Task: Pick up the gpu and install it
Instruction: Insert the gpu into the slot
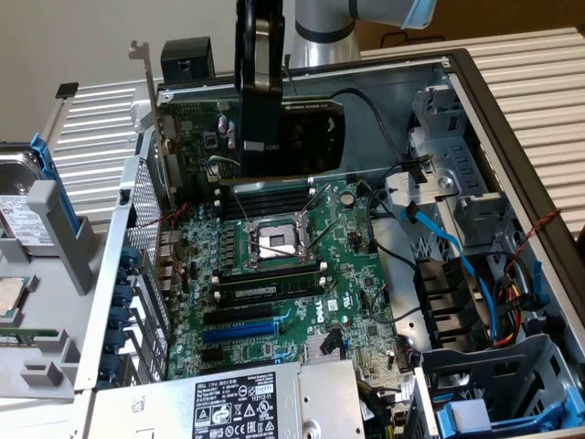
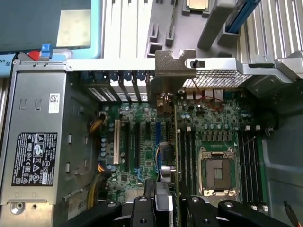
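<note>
I see the gripper (image 1: pixel 260 157) clamped on the gpu (image 1: pixel 196 128), which it holds upright inside the open case over the motherboard (image 1: pixel 356 274), on the near side of the CPU socket (image 1: pixel 274 242). Black cables (image 1: pixel 384 137) and blue cables (image 1: pixel 457 251) crowd the exterior view's right. The gripper hides the card's middle, and I cannot tell whether the card's lower edge touches the board.

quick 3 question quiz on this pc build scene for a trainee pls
1. True or false: a fan cooler sits on the silver cpu socket of the large green motherboard.
2. What does the black gripper grip? A grey power supply; B small green gpu card with black heatsink; C blue cable.
3. Fill in: the held card stands ___, not flat.
Key: 1 false; 2 B; 3 upright.
</note>
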### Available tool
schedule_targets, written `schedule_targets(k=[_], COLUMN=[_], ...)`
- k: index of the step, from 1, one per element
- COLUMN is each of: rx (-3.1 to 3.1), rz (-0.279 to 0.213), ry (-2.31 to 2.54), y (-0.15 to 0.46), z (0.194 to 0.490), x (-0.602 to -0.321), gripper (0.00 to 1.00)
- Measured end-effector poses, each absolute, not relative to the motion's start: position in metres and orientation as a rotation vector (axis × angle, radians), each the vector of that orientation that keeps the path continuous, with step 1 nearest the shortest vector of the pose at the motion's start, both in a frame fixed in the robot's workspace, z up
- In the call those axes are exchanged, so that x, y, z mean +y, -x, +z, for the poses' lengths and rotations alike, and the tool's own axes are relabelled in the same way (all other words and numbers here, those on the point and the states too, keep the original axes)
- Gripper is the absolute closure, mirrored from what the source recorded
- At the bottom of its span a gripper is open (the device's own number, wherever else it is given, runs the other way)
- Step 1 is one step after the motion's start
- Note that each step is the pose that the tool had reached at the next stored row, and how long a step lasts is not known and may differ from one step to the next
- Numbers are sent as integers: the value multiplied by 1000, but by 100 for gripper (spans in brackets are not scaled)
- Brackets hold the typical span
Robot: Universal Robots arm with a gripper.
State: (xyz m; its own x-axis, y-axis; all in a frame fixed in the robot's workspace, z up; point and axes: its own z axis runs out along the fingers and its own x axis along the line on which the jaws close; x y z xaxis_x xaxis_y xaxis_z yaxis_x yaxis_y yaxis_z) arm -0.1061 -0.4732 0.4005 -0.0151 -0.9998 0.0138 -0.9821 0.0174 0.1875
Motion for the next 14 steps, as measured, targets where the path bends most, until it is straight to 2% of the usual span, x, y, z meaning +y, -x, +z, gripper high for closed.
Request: schedule_targets(k=[4, 14], rx=[-2137, -2146], rz=[-189, -213], ry=[-2099, -2108], y=[106, 106], z=[393, 383], x=[-483, -483], gripper=[71, 71])
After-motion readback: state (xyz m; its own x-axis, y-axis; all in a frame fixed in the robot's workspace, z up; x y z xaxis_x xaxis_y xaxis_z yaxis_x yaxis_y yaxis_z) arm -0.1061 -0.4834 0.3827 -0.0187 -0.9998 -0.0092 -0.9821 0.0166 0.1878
